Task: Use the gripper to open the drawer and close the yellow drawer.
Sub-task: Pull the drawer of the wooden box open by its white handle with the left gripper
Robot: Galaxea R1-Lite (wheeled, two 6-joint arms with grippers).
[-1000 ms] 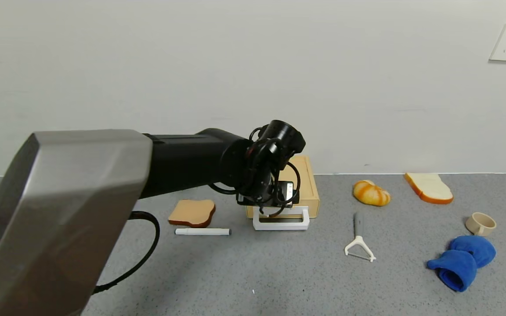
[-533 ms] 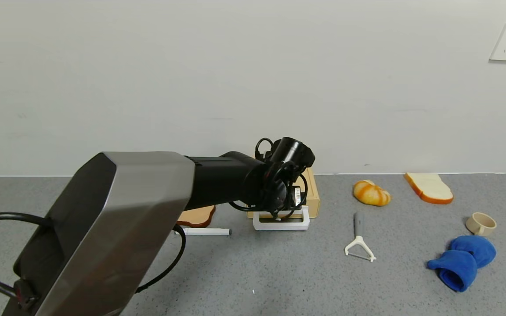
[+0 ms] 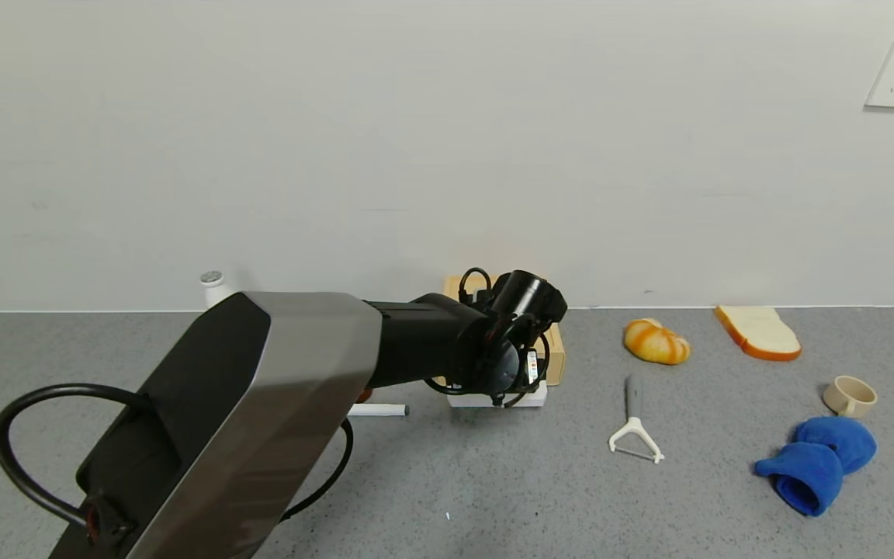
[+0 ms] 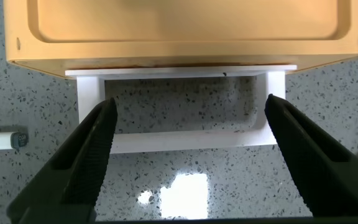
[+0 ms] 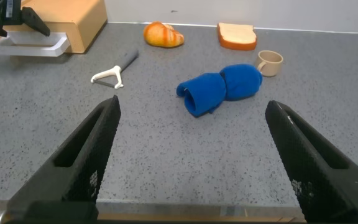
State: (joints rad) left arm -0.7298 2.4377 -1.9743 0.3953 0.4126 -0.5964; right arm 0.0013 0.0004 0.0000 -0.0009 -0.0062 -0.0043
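The yellow drawer [image 3: 555, 354] stands near the wall, mostly hidden behind my left arm. In the left wrist view its tan box [image 4: 185, 31] looks shut, and the white loop handle [image 4: 179, 140] sticks out from its front above the table. My left gripper [image 3: 504, 397] is open and low over the handle. Its black fingers [image 4: 98, 137] straddle the handle's two ends without gripping it [image 4: 189, 102]. My right gripper [image 5: 192, 104] is open and empty, well above the table's front edge and out of the head view.
A white marker [image 3: 381, 409] lies left of the handle. A white peeler [image 3: 633, 436], a bread roll [image 3: 655, 341], a bread slice [image 3: 757, 331], a beige cup [image 3: 849, 394] and a blue cloth [image 3: 819, 458] lie to the right. A white bottle [image 3: 213, 286] stands by the wall.
My left arm has dropped and reached forward. The gripper came down from above the drawer's front to the handle, and now hides most of the drawer and the toast slice.
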